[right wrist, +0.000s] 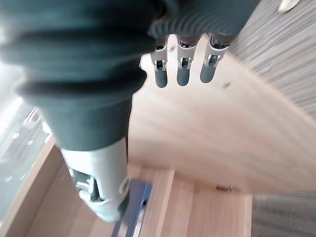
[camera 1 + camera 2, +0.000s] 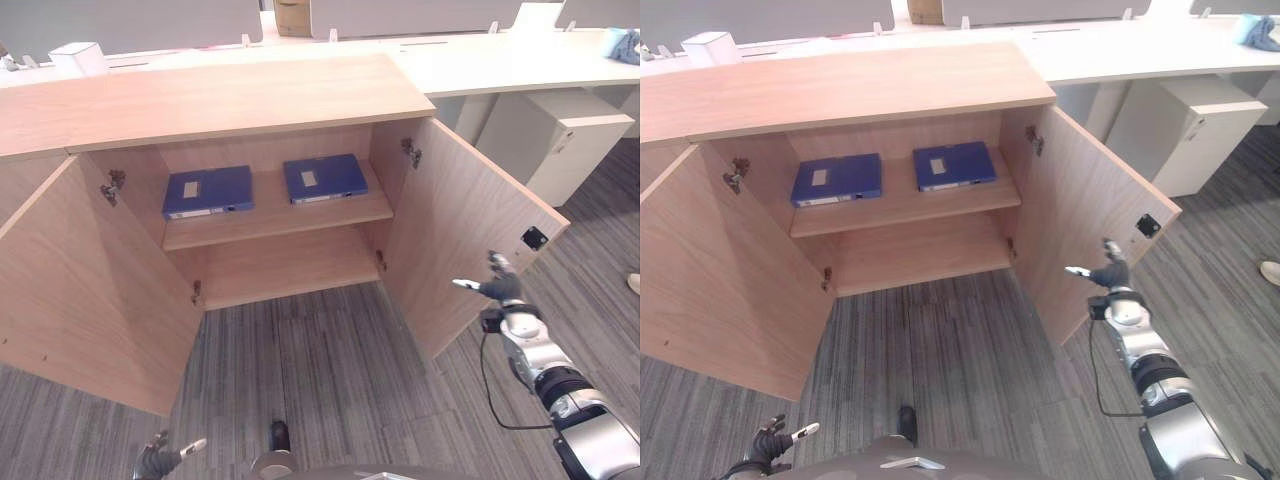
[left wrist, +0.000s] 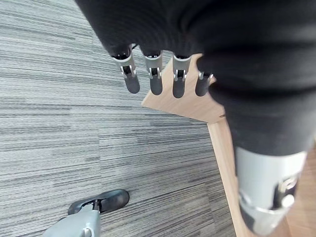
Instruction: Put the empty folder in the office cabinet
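The wooden office cabinet point(image 2: 220, 100) stands with both doors swung wide. Two blue folders lie flat on its upper shelf, one at the left point(image 2: 208, 191) and one at the right point(image 2: 324, 178); the lower shelf is bare. My right hand point(image 2: 499, 288) hovers open just off the outer edge of the right door point(image 2: 460, 230), holding nothing. In the right wrist view its fingers point(image 1: 182, 69) hang straight over that door point(image 1: 222, 133), with a blue folder point(image 1: 133, 207) beyond. My left hand point(image 2: 158, 460) hangs low near the left door point(image 2: 80, 290), fingers point(image 3: 156, 79) straight and empty.
Grey carpet point(image 2: 320, 370) spreads in front of the cabinet. White desks and a white pedestal unit point(image 2: 560, 140) stand behind and to the right. A small white box point(image 2: 78, 58) sits at the back left. A person's shoe point(image 2: 633, 283) shows at the right edge.
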Motion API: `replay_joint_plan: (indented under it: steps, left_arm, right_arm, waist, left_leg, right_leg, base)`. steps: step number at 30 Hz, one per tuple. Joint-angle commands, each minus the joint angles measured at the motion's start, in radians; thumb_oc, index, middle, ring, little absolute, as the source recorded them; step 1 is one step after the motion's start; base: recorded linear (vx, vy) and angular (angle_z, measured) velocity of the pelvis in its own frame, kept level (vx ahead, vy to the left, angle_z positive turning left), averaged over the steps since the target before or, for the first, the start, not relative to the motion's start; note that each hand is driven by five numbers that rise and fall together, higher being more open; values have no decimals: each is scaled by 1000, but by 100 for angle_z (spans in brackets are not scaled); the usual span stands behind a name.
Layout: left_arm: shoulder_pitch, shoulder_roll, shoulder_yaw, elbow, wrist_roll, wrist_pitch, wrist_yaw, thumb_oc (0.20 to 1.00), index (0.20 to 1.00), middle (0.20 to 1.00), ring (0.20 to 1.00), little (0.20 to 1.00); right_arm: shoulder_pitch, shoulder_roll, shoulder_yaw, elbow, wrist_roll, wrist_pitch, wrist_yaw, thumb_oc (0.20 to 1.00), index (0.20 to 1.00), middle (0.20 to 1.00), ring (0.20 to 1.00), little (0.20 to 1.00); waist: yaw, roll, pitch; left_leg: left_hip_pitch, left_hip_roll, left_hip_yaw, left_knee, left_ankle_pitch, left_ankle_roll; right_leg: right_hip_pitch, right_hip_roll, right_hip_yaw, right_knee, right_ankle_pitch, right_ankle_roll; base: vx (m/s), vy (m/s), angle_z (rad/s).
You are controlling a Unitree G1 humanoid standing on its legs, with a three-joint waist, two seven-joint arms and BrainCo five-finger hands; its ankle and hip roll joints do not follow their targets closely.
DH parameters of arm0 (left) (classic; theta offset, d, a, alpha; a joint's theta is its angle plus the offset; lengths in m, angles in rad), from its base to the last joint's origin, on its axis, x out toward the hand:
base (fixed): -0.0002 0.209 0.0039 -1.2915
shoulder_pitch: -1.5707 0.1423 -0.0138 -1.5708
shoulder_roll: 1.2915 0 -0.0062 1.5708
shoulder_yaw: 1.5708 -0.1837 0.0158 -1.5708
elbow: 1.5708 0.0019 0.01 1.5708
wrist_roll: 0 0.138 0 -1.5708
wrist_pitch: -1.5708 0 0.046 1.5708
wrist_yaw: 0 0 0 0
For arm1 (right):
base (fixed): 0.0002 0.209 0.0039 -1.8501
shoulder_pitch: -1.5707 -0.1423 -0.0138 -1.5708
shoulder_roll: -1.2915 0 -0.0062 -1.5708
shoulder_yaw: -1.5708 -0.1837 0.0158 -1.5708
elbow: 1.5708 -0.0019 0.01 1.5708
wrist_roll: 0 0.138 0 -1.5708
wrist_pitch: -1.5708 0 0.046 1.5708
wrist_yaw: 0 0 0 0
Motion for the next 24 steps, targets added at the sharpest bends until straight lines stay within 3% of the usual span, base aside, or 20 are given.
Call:
replay_joint_plan:
  steps: [1, 10, 14, 17, 21, 24]
  left_arm:
    - [-43, 44, 3, 43, 36, -27, 13, 1000, 1000, 1000, 1000, 1000]
    - [-52, 29, 28, 61, 40, -32, 17, 1000, 1000, 1000, 1000, 1000]
    - [-56, 20, 39, 69, 36, -33, 24, 1000, 1000, 1000, 1000, 1000]
    - [-62, 5, 56, 84, 24, -36, 43, 1000, 1000, 1000, 1000, 1000]
    - [-34, -13, 99, 82, 17, -41, 68, 1000, 1000, 1000, 1000, 1000]
    - [-26, -15, 100, 85, 29, -46, 76, 1000, 1000, 1000, 1000, 1000]
  right_arm:
    - [-30, -27, 32, -62, -11, -78, 53, 1000, 1000, 1000, 1000, 1000]
    - [37, -2, 130, -296, 38, -93, 148, 1000, 1000, 1000, 1000, 1000]
    - [54, 44, 148, -299, 22, -93, 145, 1000, 1000, 1000, 1000, 1000]
    - [141, 84, 76, -269, -25, -101, 83, 1000, 1000, 1000, 1000, 1000]
    - [363, 156, -109, -234, -132, -111, -38, 1000, 1000, 1000, 1000, 1000]
    - [409, 182, -210, -145, -137, -109, -111, 1000, 1000, 1000, 1000, 1000]
  waist:
    - [36, 22, -37]
    - [29, 3, -41]
    - [29, -4, -42]
    - [15, -6, -42]
    - [-9, 1, -37]
    - [-19, 9, -28]
  left_leg:
    - [58, 27, 32, 0, -73, -57]
    - [62, 24, 28, 0, -83, -54]
    - [64, 22, 26, 0, -86, -53]
    - [65, 18, 29, 0, -89, -50]
    - [68, 11, 28, 0, -97, -43]
    - [63, 4, 25, 0, -100, -40]
  right_leg:
    - [-76, -2, 31, -4, 53, 25]
    - [-76, -11, 28, -4, 61, 25]
    - [-75, -14, 27, -4, 64, 24]
    - [-76, -17, 26, -4, 67, 25]
    - [-76, -25, 25, -4, 70, 29]
    - [-81, -30, 23, -4, 71, 31]
  base:
    - [0, 0, 0]
    - [0, 0, 0]
    - [0, 0, 0]
    - [0, 0, 0]
    - [34, 16, 2]
    - [29, 17, -4]
